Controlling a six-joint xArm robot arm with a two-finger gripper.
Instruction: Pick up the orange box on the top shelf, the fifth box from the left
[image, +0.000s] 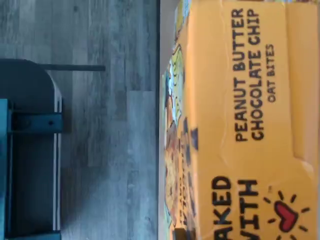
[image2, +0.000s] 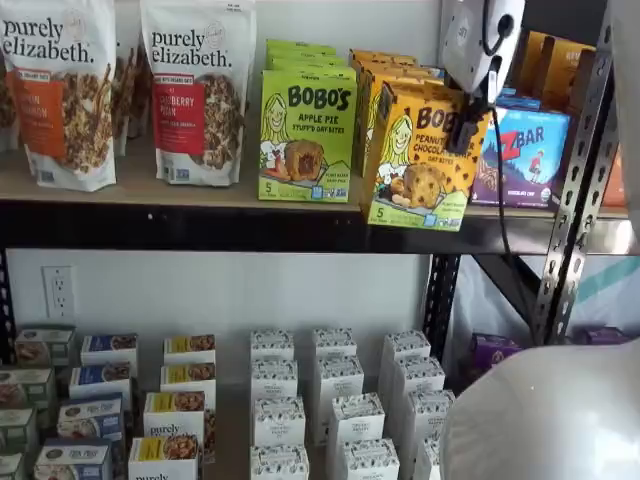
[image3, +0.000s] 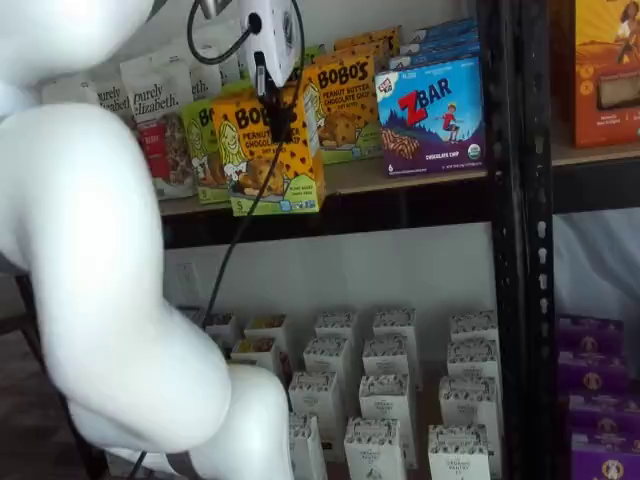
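step: i am drawing the orange box (image2: 418, 160) off the top shelf (image2: 200, 225) | claw (image3: 277, 118): clamped on its upper edge | care: pulling straight out, level, clear of the green box (image2: 305, 135)

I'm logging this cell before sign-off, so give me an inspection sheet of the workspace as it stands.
Surface: top shelf, tan board with black front beam, fully stocked.
Job's things: orange box of Bobo's peanut butter chocolate chip oat bites, pulled forward over the beam, tilted.
Clutter: lime-green Bobo's apple pie box, ZBar box, Purely Elizabeth bags, small white boxes on the lower shelf.
Grippers: pincer, black fingers shut on the orange box's upper corner.
Cables: black cable hanging beside the pincer.
Surroundings: wall outlet, grey plank floor.
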